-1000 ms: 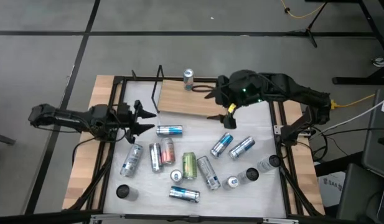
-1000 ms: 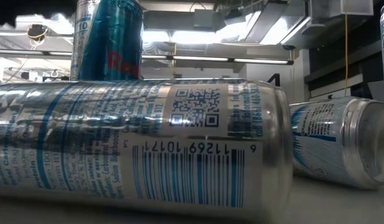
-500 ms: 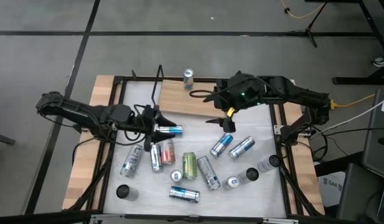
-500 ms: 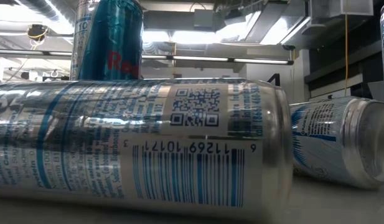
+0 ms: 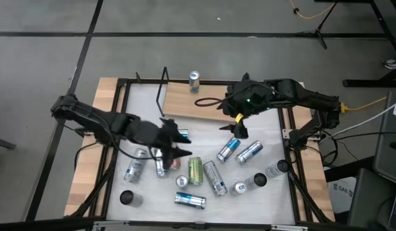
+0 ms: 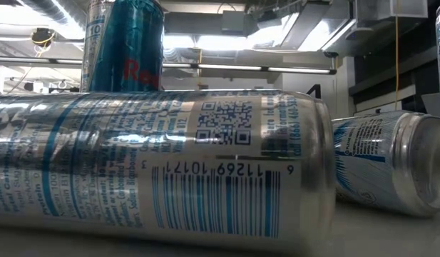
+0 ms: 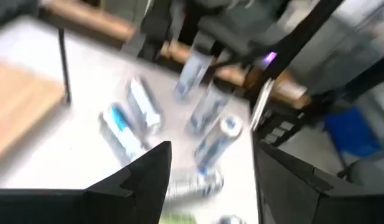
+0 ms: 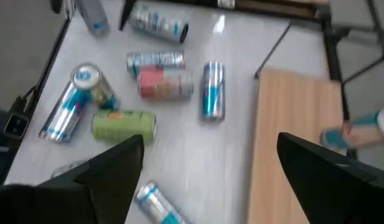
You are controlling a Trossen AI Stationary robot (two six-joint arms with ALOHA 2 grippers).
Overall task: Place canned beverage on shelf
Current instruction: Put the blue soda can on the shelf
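Nearest us, along the table's point(image 5: 275, 192) front edge, lie silver cans, one blue-and-silver can point(image 6: 155, 168) filling the low view. Toward the middle, our left gripper point(image 5: 175, 144) has swept in from the left edge and now hovers, fingers spread and empty, over the cluster of fallen cans by a green can point(image 5: 195, 170); we judge a pick is coming. Our right gripper point(image 5: 239, 126), also spread and empty, has drifted off the shelf point(image 5: 185, 101) toward the cans. At the far edge, the shelf's wooden board carries one upright can point(image 5: 194, 79).
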